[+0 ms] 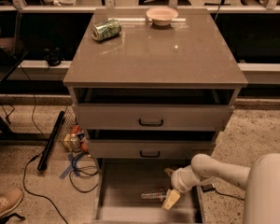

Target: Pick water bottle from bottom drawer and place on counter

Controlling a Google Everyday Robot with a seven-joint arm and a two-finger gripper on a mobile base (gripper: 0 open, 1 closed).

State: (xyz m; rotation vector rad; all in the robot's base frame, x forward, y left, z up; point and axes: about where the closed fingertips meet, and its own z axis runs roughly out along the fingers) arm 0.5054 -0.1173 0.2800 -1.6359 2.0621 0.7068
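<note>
Open and empty near the front edge of the bottom drawer point(126, 181), the end effector point(170, 186) should straddle the water bottle point(153, 196) squarely.

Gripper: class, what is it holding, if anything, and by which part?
Cannot be told. The gripper sits in the bottom drawer at one end of the water bottle, which lies flat on the drawer floor; contact isn't visible.

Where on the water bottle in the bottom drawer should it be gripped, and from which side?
Probably best: grip the water bottle around the middle of its body, coming down from above and closing across its width. It lies on its side, lengthwise left to right, on the bottom drawer floor. The pincer is by its right end.
</note>
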